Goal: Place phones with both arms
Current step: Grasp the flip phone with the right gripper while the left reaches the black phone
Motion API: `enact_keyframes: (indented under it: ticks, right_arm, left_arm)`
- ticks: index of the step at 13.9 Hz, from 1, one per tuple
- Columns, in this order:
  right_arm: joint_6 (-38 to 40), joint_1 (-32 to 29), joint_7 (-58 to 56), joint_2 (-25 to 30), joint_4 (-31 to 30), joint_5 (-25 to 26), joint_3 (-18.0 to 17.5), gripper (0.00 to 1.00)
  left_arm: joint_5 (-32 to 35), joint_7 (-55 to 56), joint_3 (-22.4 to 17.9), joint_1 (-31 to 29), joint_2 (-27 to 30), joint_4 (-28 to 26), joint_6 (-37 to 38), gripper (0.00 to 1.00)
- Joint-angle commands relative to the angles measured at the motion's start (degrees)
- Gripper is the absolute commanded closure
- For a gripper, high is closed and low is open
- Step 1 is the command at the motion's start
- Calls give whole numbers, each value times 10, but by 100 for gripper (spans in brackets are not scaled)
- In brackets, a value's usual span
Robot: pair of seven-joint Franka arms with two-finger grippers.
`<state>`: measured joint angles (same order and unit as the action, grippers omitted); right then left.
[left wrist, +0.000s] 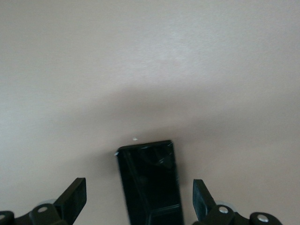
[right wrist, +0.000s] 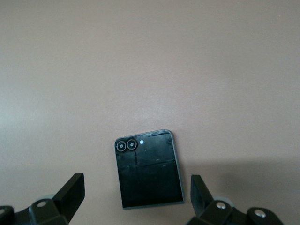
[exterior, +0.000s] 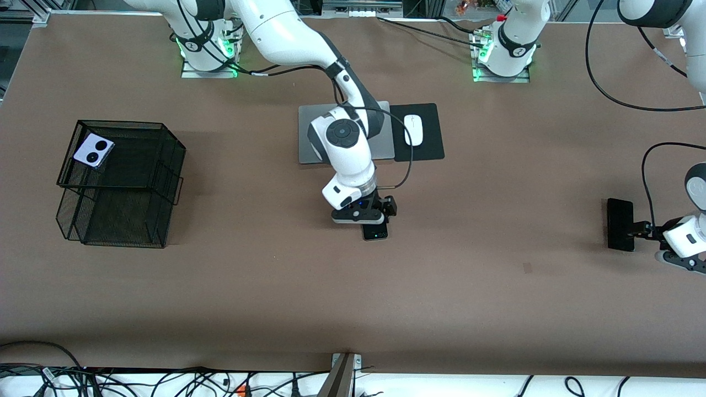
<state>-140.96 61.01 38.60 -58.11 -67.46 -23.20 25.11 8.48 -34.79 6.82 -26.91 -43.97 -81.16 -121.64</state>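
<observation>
Phones apart on brown surface (exterior: 353, 309): lilac phone (exterior: 94, 150) in mesh basket (exterior: 165, 182); square black phone (right wrist: 149, 169) half hidden under right tool (exterior: 370, 225), spread; long slab (left wrist: 151, 185), cut off, between left tool (left wrist: 139, 199) fingers, spread.

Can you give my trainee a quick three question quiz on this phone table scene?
1. True or false: the lilac phone rests on the black mesh basket.
2. Which phone lies under the right tool? A) long black phone B) small black phone C) lilac phone
3. Fill in: both tools are ____.

Key: 1 true. 2 B, the small black phone. 3 open; the left tool straddles the long black phone without touching it.
</observation>
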Motion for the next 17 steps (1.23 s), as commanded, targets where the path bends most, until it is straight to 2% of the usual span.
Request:
enact_keyframes:
  ticks: [1,8,10,11,14,17]
  right_arm:
    - [2,3,1,-10,15,34,3,0]
    - [20,-1,-63,-10,16,49,2,0]
    - [17,-7,-66,-9,24,50,-18,0]
    - [17,-18,-68,-14,40,51,-28,0]
    - [3,-37,-66,-38,58,54,-52,0]
    - [-4,-41,-68,-59,66,63,-53,0]
  left_arm:
    - [-15,3,5,-5,12,-30,-15,0]
    - [-23,0,6,-24,20,-52,-23,0]
    - [-78,7,5,-21,22,-48,-23,0]
    - [-80,18,5,-18,27,-47,-23,0]
    - [-81,70,11,-5,53,-54,-16,0]
    - [-80,130,35,-2,97,-101,-13,0]
